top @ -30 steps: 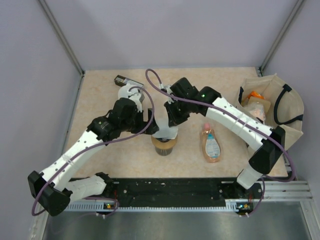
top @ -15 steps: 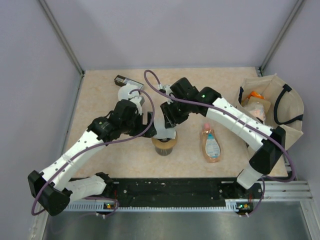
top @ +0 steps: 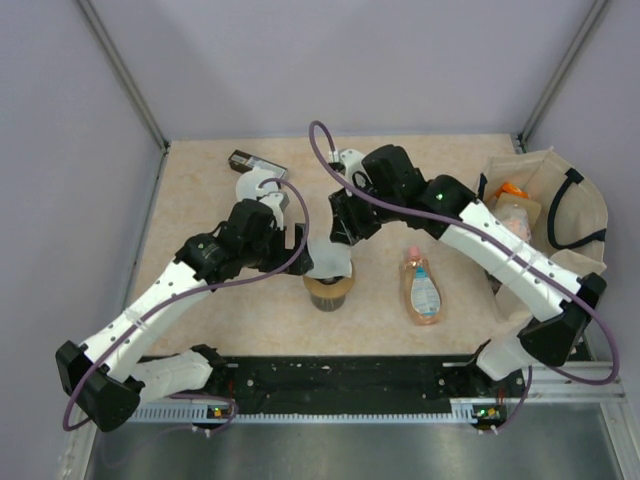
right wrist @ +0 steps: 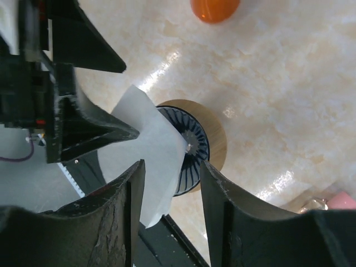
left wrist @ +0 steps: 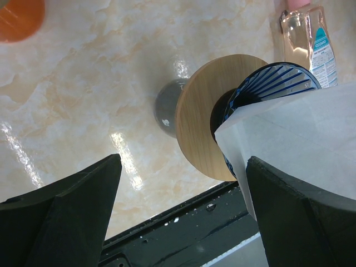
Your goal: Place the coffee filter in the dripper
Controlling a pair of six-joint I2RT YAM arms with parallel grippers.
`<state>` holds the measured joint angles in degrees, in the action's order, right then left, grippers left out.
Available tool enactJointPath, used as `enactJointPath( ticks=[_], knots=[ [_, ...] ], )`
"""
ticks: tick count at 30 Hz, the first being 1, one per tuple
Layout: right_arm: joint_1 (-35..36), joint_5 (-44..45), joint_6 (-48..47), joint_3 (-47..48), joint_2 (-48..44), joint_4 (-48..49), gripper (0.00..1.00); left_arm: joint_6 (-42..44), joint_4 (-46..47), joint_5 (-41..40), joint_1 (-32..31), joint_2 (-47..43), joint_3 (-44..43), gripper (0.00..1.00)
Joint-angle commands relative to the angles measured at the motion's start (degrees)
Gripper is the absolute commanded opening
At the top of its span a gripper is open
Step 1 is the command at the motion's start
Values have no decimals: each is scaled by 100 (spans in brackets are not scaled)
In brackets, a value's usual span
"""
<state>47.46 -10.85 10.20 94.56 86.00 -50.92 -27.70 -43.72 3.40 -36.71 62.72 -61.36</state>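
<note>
Filter (top: 328, 258) is sitting crooked in the dripper (top: 330, 292), sticking up and leaning against one finger of the left claw (left wrist: 182, 161), which is gaping wide. Right claw (right wrist: 171, 166) is hanging right over it, a little open and holding nothing, higher up than the left one.

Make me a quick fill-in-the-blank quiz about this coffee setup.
The dripper has ___ ribs inside. It sits on a round ___ disc. The paper filter is coloured ___. In the top view, the bottle lies to the dripper's ___.
Missing words: blue, wooden, white, right.
</note>
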Motion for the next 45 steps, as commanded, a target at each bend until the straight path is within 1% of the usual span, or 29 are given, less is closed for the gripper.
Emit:
enactJointPath(
  ticks=[1,2,5,10,14,22,26,32,45],
  knots=[
    [17,-714,-158,176,-338,583,38,63,215,-23,-29,-155,-130,99],
    [9,-917,-193,176,-338,609,33,63,215,-23,-21,-163,-130,99],
    [44,-1305,-220,133,-268,600,23,55,215,-32,-21,-199,-121,99],
    [105,-1323,-158,-17,92,495,18,28,224,-32,-29,-225,-86,99],
    [105,-1139,-79,-192,294,460,15,11,233,12,-21,-225,-60,99],
    [219,-840,9,-404,611,381,13,-16,259,-23,-21,-164,-7,99],
    [404,-585,-62,-360,752,188,13,-33,294,-67,-21,-242,28,99],
    [518,-172,61,-412,822,152,13,-86,356,-94,-21,-304,133,99],
    [756,364,246,-298,1147,-32,13,-218,505,-190,-29,-444,300,99]
  ],
)
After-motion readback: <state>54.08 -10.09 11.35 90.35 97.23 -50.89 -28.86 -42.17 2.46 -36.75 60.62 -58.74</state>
